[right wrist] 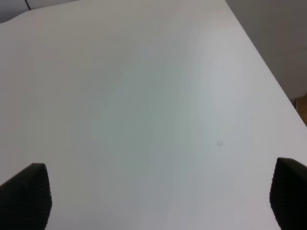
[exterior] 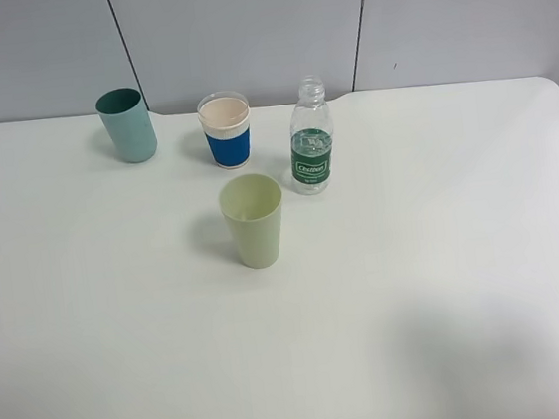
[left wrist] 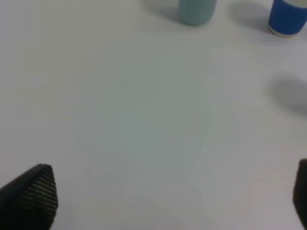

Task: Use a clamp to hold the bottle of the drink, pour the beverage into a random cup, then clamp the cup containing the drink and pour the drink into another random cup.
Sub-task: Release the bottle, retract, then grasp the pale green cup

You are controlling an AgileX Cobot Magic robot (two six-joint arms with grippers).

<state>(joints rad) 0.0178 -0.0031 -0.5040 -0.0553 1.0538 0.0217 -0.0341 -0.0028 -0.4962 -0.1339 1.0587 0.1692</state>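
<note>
A clear bottle (exterior: 310, 138) with a green label stands uncapped at the back of the white table (exterior: 444, 252). Left of it is a blue-sleeved cup (exterior: 226, 130) with a pale inside. A teal cup (exterior: 129, 125) stands further left, and a pale green cup (exterior: 254, 219) stands in front of them. Neither arm shows in the exterior high view. My left gripper (left wrist: 175, 194) is open over bare table, with the teal cup (left wrist: 195, 10) and the blue-sleeved cup (left wrist: 288, 18) far ahead of it. My right gripper (right wrist: 160, 194) is open over bare table too, and no task object shows in its view.
A grey panelled wall (exterior: 241, 28) runs behind the table. The table's right edge (right wrist: 268, 76) shows in the right wrist view. A faint shadow (exterior: 474, 349) lies on the front right of the table.
</note>
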